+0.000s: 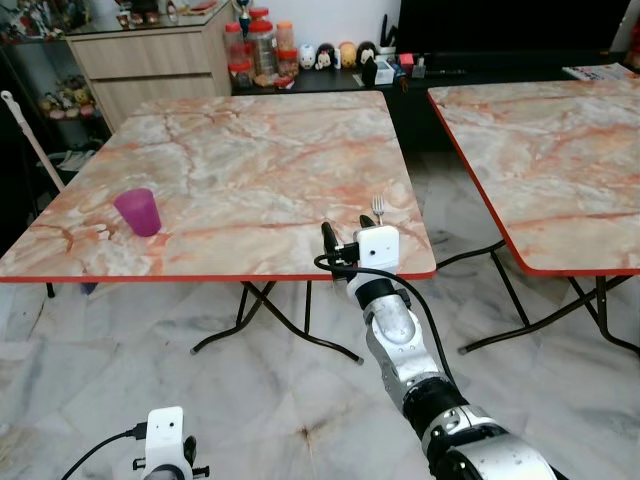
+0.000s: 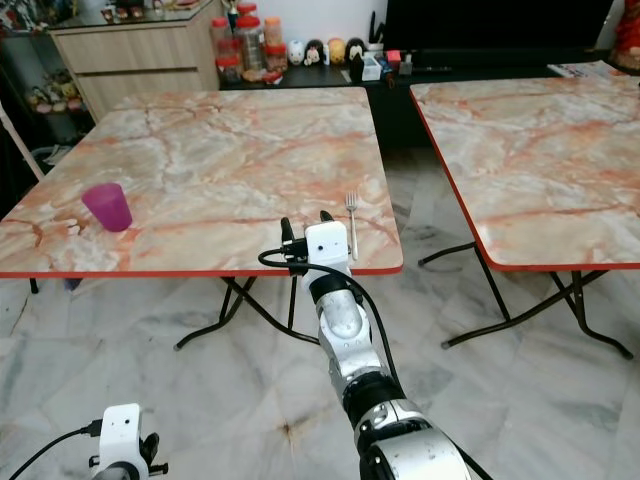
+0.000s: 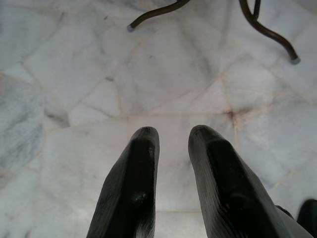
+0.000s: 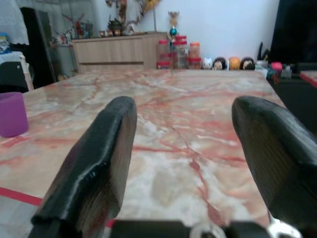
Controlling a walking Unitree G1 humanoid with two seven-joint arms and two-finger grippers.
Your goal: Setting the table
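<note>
A purple cup (image 1: 138,211) stands near the front left corner of the marble-patterned table (image 1: 250,140). A silver fork (image 1: 378,208) lies near the table's front right edge, tines pointing away from me. My right gripper (image 1: 346,228) is at that front edge, just left of the fork, and stands open. In the right wrist view its two fingers (image 4: 99,148) are wide apart with only tabletop between them, and the cup (image 4: 11,114) sits far off to the side. My left gripper (image 3: 174,131) hangs high over the floor, with a narrow gap between its fingers and nothing in it.
A second marble table (image 1: 560,150) stands to the right across a narrow aisle. A wooden cabinet (image 1: 150,60) and a low shelf with jars (image 1: 262,50) and figurines line the back wall. Black folding legs (image 1: 270,320) spread under the near table.
</note>
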